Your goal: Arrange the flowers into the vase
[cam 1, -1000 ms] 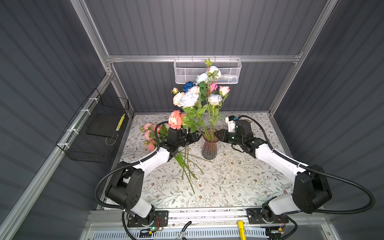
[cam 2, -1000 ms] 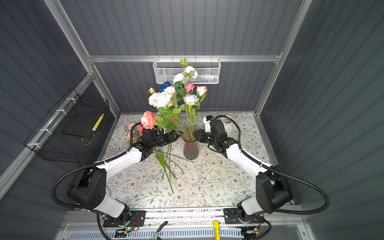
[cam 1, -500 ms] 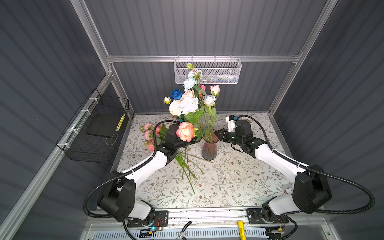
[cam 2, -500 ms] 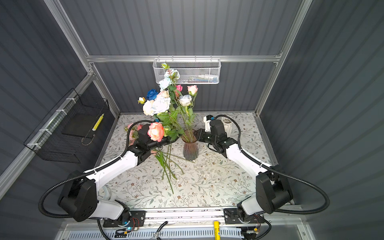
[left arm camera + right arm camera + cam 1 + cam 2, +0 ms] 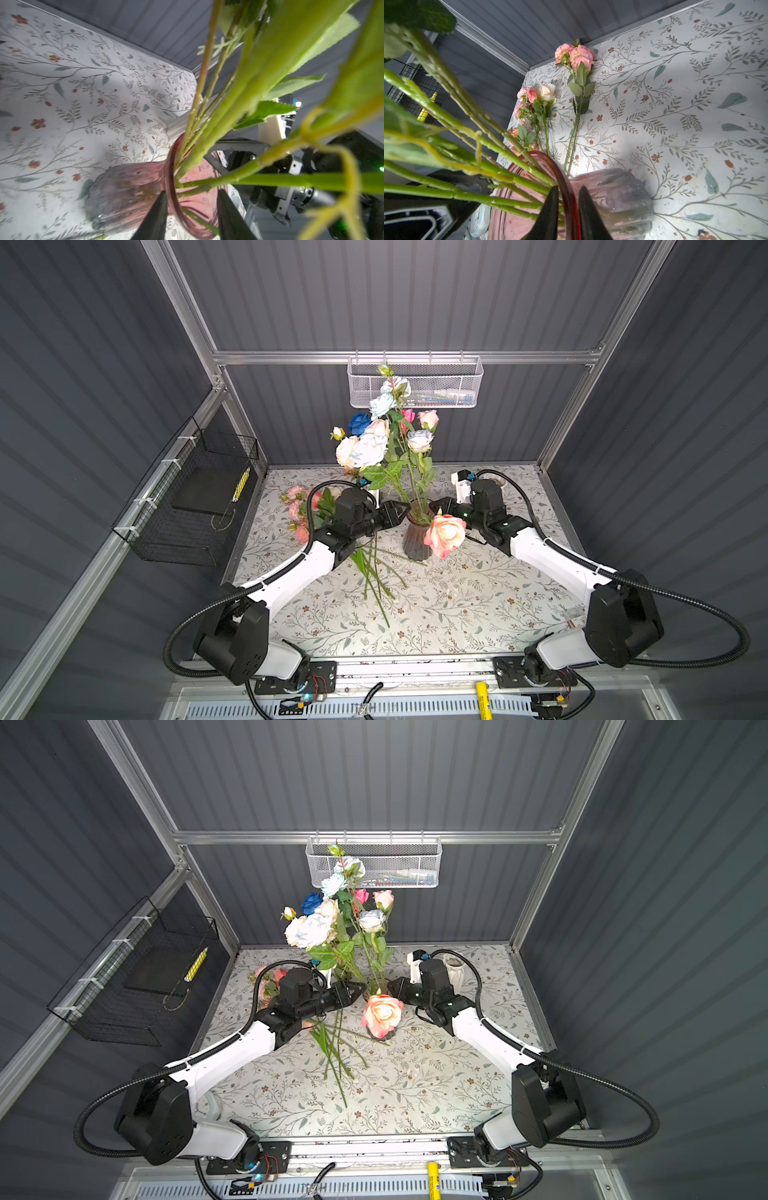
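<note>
The loose flowers (image 5: 296,510) lie on the left of the desk (image 5: 478,614), heads toward the back corner, stems pointing to the front (the other flowers (image 5: 370,448) stand in the vase (image 5: 415,541)). The left tool (image 5: 401,510), half wide at the rim and holding nothing, is nearer; the right tool (image 5: 569,188) pinches the rim.

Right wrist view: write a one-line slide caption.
The right gripper, jaws astride the rim of the pink vase, beside its green stems; spare pink flowers lie on the floral table.
</note>
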Controlling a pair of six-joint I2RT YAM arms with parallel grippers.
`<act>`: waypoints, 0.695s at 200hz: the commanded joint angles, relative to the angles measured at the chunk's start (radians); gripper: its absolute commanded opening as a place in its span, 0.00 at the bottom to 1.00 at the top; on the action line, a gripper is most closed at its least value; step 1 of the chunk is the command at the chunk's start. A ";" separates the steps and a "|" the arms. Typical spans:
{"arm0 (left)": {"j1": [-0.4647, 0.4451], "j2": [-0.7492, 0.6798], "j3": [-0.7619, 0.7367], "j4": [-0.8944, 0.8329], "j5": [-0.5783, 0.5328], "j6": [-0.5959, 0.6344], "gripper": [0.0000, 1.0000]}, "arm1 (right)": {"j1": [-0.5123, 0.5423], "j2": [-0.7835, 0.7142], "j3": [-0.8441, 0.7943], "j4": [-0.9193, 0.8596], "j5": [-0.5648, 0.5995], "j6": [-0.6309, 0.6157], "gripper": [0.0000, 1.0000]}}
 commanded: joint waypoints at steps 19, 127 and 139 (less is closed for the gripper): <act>-0.006 -0.010 0.041 -0.136 -0.058 0.053 0.34 | 0.007 -0.011 -0.007 0.023 0.004 -0.005 0.21; -0.019 0.097 -0.023 0.081 0.081 -0.042 0.14 | 0.008 0.007 -0.002 0.038 -0.019 0.005 0.18; -0.019 0.100 -0.025 0.089 0.078 -0.042 0.12 | 0.007 0.012 0.001 0.043 -0.021 0.006 0.16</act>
